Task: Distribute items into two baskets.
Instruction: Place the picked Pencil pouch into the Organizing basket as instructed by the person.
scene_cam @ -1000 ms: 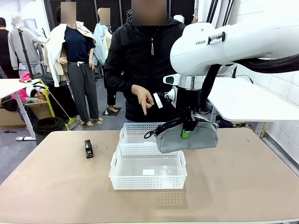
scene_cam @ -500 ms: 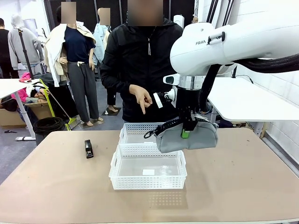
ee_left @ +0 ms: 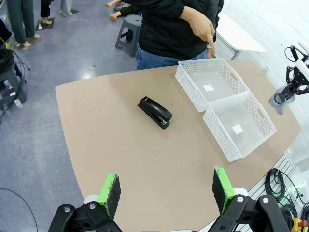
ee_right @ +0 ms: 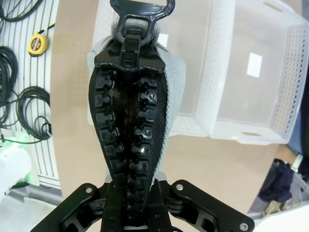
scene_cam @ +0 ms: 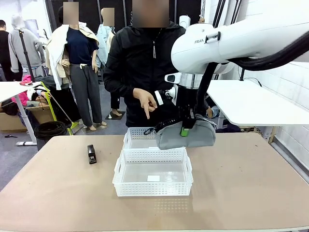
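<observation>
**Pouch swinging toward the far basket, not yet let go**

Left gripper: fingers spread wide, nothing between them, high above the table.

Right gripper: clamped hard on the grey pouch, pinching it along its black zip. The pouch hangs straight below the fingers.

Near basket: below the right gripper and on my side of it. Looks empty.

Change: a second ago the pouch hung by the near basket's far right corner. My right arm has since carried it to my left and away from me. It now is still short of the far basket, its underside about level with the rim. Clearance is hard to judge.

Stapler: flat on the table, well off to the left of the right gripper and ahead of the left one. Unmoved.

Person's hand: beyond the pouch and just to its left, finger pointing down at the far basket, as before.

Reading: the far basket is the pouch's target, so I judge that moving over it, lowering and releasing come next. The stapler remains for afterwards, and the near basket seems the likely place. Risk: the slack pouch could snag on the rim.
</observation>
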You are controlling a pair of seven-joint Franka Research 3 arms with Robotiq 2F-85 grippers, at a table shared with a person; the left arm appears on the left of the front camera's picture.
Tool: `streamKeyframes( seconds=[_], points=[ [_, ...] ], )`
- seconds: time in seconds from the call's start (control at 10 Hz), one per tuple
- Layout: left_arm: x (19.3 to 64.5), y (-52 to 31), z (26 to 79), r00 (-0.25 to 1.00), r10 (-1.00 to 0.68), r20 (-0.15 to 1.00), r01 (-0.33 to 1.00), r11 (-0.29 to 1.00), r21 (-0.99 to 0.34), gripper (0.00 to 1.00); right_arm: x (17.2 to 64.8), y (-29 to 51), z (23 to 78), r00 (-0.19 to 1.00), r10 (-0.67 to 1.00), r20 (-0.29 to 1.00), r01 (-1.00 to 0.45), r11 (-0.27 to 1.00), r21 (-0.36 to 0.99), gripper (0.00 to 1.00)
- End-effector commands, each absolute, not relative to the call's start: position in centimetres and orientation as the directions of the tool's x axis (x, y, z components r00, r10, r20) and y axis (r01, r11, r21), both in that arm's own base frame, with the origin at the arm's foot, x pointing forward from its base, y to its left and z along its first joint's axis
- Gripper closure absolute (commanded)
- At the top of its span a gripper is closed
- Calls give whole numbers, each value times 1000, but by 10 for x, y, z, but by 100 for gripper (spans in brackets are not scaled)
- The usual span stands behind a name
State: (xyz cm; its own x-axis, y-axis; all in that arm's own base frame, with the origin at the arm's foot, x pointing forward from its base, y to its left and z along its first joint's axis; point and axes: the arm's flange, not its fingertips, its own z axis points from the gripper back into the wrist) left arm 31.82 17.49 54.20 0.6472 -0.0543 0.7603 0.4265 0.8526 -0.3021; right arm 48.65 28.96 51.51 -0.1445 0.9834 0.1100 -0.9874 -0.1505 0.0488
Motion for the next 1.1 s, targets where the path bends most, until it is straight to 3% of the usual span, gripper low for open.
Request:
streamKeyframes(
  seconds=[0.0,0.4,1.0],
  points=[
    [319,176,541,639,-44,768,428,850,-308,0,514,300,518,-186,975,122,-977,-196,81,100],
    [319,176,541,639,-44,768,428,850,-308,0,552,320,506,-230,959,163,-969,-242,59,100],
    [319,176,541,639,-44,768,428,850,-308,0,609,353,474,-235,967,100,-972,-232,-47,100]
  ],
)
